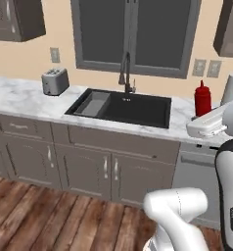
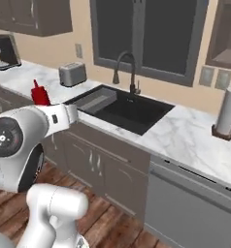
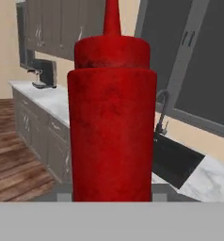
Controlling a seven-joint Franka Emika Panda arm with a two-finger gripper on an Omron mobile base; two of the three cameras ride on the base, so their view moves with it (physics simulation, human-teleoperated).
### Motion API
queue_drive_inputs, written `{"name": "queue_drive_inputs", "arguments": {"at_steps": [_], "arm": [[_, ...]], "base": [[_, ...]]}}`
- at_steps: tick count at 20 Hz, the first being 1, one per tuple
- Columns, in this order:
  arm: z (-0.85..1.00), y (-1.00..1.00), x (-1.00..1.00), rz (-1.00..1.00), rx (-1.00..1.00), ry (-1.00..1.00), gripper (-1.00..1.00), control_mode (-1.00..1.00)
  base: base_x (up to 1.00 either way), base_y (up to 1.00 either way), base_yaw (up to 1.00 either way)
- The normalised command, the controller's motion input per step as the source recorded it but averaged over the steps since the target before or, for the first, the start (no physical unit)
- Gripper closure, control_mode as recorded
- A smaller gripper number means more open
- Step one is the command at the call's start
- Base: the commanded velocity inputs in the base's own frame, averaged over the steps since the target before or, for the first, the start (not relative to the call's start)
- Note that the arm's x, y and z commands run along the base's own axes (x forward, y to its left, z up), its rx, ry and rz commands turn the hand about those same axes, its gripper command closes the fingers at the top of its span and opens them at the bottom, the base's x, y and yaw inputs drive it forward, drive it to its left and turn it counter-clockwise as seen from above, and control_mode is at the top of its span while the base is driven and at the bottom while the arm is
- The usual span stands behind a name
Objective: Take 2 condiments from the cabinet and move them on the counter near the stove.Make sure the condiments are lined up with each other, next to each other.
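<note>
Marble counter [image 1: 20, 100]: white slab, grey veins, smooth, long and flat, over grey drawer fronts.
Sink [image 1: 123, 108]: matte black rectangular basin sunk in that slab, curved dark faucet [image 1: 125, 73] at its 12 o'clock.
Paper-towel roll [image 2: 228, 114]: tall white cylinder on a wooden base, at 3 o'clock of the sink in the right base view.
Toaster [image 1: 55, 81]: boxy, brushed silver, at 9 o'clock of the sink.
Red squeeze bottle [image 3: 112, 127]: slim glossy cylinder, stepped shoulder, pointed nozzle, upright in the air in front of the sink counter, at the end of my arm. My gripper [image 3: 112, 197] clasps its base, jaws closed on it.
</note>
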Motion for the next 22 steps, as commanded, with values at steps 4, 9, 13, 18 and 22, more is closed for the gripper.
{"name": "queue_drive_inputs", "arguments": {"at_steps": [4,9,13,18,22], "arm": [[0.0,0.0,0.0,0.0,0.0,0.0,1.0,1.0],[0.0,0.0,0.0,0.0,0.0,0.0,1.0,1.0],[0.0,0.0,0.0,0.0,0.0,0.0,1.0,1.0],[0.0,0.0,0.0,0.0,0.0,0.0,1.0,1.0],[0.0,0.0,0.0,0.0,0.0,0.0,1.0,1.0]], "base": [[-0.02,0.12,0.98],[-0.05,0.0,1.0],[-0.16,0.02,1.0],[-0.53,0.19,0.87],[-0.59,0.05,0.69]]}}
